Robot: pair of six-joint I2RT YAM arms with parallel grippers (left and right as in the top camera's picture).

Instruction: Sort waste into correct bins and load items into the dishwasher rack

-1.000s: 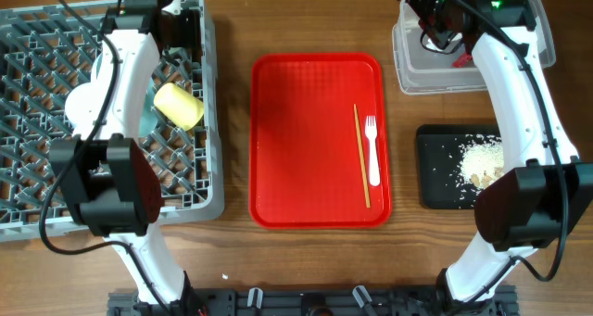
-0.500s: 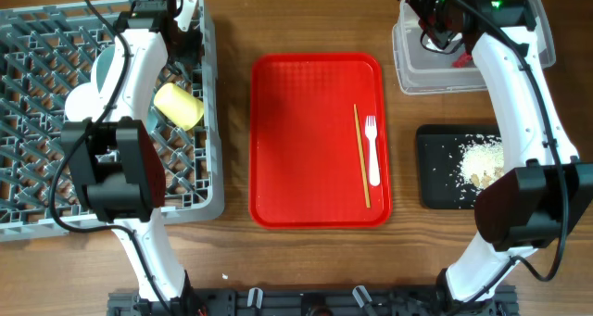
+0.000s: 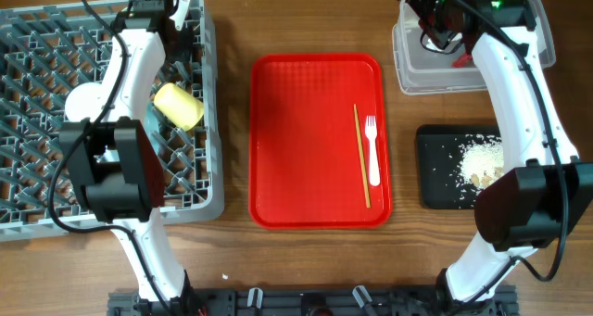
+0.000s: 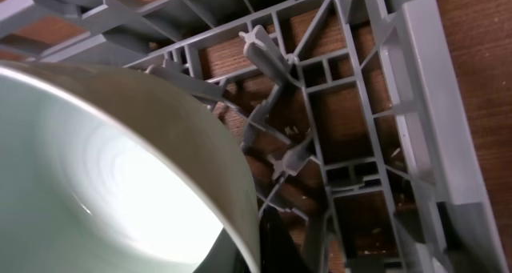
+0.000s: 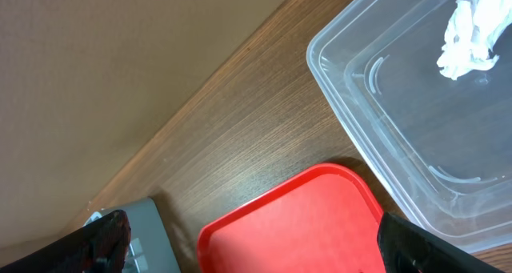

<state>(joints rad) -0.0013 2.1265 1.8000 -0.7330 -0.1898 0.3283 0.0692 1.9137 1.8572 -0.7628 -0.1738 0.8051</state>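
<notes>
In the left wrist view the pale green bowl (image 4: 104, 169) fills the left half, standing on edge in the grey dishwasher rack (image 4: 416, 105). My left gripper (image 4: 256, 255) is shut on its rim, one dark finger on each side. Overhead, that gripper (image 3: 165, 19) is at the rack's (image 3: 28, 214) back right corner, with the yellow cup (image 3: 178, 106) lying beside it and the pale plate (image 3: 80, 101) to the left. A white fork (image 3: 372, 149) and a chopstick (image 3: 361, 154) lie on the red tray (image 3: 306, 140). My right gripper (image 5: 260, 241) hangs open, holding nothing, by the clear tub (image 5: 400, 137).
The clear tub (image 3: 422, 75) holds a white tissue (image 5: 468, 29) and a small red wrapper (image 3: 460, 63). A black tray (image 3: 435, 168) at the right carries whitish food scraps (image 3: 482, 163). Bare wooden table lies between the rack and the red tray.
My left gripper has closed from partly open onto the bowl's rim, and the left arm moved down a little. The right arm has not moved.
</notes>
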